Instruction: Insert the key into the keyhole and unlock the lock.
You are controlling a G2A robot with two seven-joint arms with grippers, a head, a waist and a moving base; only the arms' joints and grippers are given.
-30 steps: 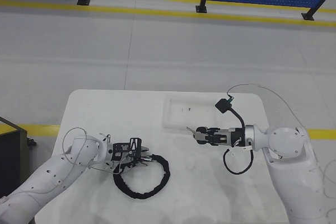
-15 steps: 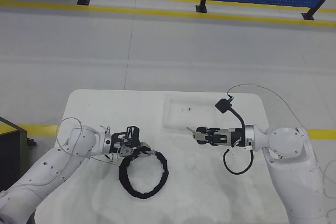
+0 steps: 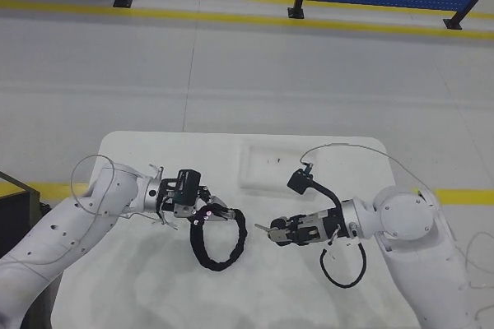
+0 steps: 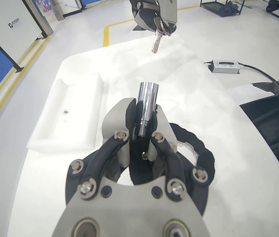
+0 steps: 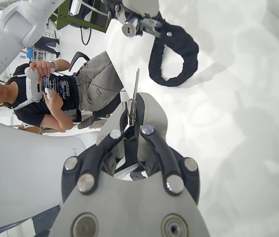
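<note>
The lock is a chrome cylinder on a black fabric-covered cable loop. My left gripper is shut on the cylinder and holds it above the table. Its keyhole face points toward the other arm, and the loop hangs below it. My right gripper is shut on the key's head. The key's blade sticks out toward the cylinder. A short gap separates the key tip from the keyhole, and they are roughly in line.
A white foam tray lies at the table's far middle. The right arm's black cable loops over the white table on the right. A dark cabinet stands off the table's left edge.
My left gripper lifted the lock and carried it toward the table's middle, turning the cylinder to face the right arm. My right gripper moved left with the key, narrowing the gap.
</note>
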